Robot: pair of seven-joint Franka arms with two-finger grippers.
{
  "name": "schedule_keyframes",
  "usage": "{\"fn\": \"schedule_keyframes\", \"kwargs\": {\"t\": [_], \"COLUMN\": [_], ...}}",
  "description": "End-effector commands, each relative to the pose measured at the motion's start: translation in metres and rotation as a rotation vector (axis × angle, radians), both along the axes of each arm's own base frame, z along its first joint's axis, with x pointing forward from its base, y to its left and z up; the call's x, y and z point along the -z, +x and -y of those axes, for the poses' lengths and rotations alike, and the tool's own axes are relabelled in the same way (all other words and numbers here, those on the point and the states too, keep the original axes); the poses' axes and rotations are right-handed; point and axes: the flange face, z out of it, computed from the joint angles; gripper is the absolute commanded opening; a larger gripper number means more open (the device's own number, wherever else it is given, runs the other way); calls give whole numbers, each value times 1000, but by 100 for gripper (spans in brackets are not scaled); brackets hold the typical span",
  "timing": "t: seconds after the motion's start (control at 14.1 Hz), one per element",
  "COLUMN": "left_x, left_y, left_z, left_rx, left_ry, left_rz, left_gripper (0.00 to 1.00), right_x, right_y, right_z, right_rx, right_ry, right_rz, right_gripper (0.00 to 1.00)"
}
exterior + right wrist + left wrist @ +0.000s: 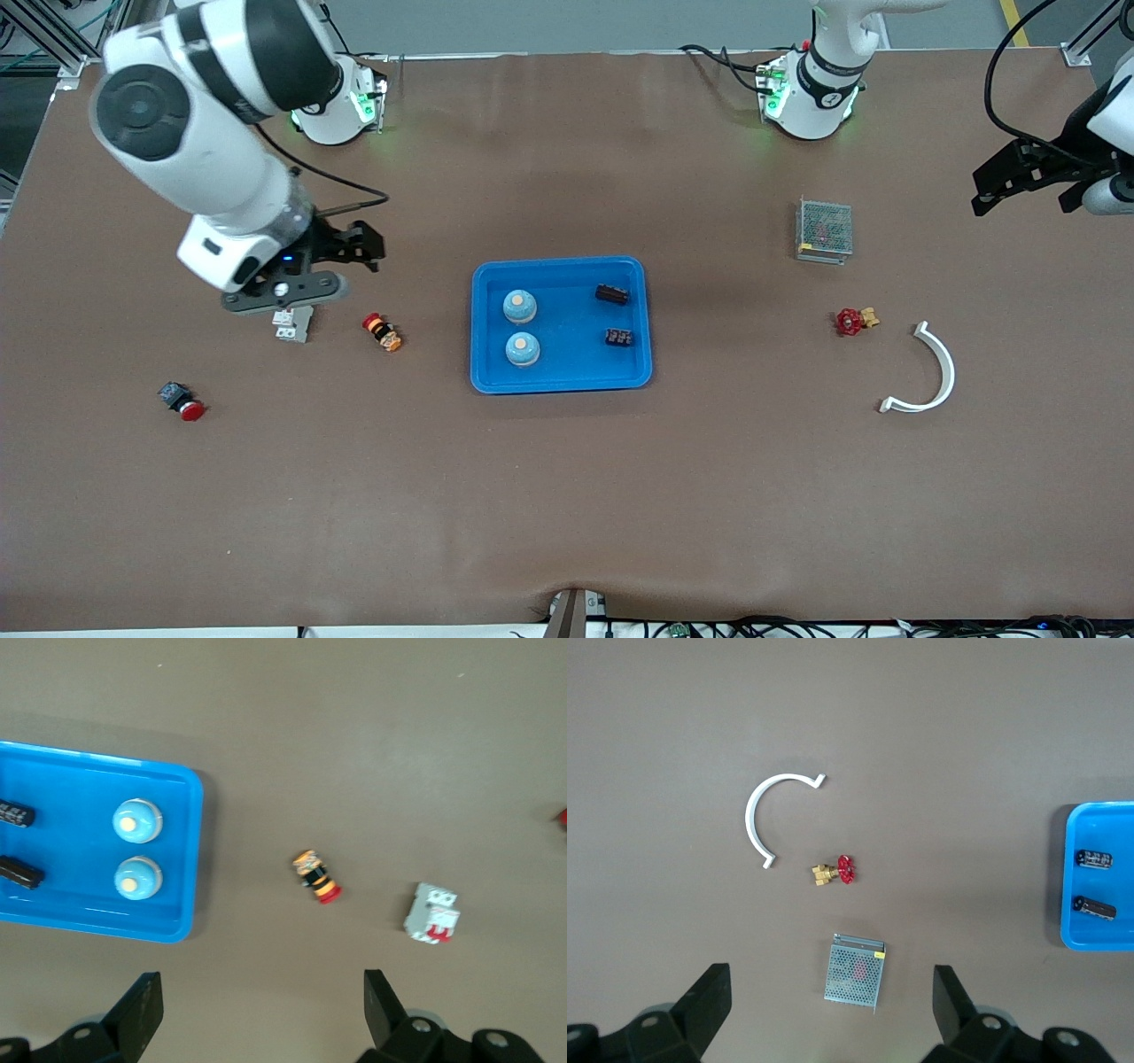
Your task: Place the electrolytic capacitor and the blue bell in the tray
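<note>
A shallow bright-blue rectangular plastic tray (561, 383) sits mid-tabletop (567, 496), holding two pale-blue dome-shaped bells (520, 307) and two small black capacitors (611, 294). The right pincer (292, 297) hangs wide open and empty over a white circuit breaker (294, 326). The left pincer (1019, 182) hangs wide open, empty, over the tabletop's left-arm end.

A brown matte table (567, 496) carries a shallow bright-blue rectangular plastic tray (562, 383) at its middle. Toward the left arm's end lie a small metal-mesh box (824, 229), a red-handled brass valve (854, 320) and a white curved plastic strip (930, 372). Toward the right arm's end lie a white circuit breaker (293, 324), a striped red-and-yellow button switch (382, 332) and a red-capped pushbutton (182, 400).
</note>
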Motion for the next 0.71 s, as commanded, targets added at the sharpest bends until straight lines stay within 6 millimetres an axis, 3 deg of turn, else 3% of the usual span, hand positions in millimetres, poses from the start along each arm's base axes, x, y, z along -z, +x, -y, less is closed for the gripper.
{"fn": "schedule_keyframes", "kwargs": {"t": [0.0, 0.28, 0.64], "left_x": [-5, -4, 0], "left_y": [-6, -16, -14], "left_z": [13, 20, 18], "left_rx": [-12, -10, -9], "left_ry": [-2, -1, -9], "left_rz": [-8, 0, -7], "left_gripper": [100, 100, 100], "right_x": [-9, -11, -19], "right_y": [3, 18, 28], "right_z": [49, 120, 180], "right_rx": [-22, 41, 141], "right_ry": [4, 8, 7], "right_rz": [12, 18, 46], "right_gripper": [100, 100, 100]}}
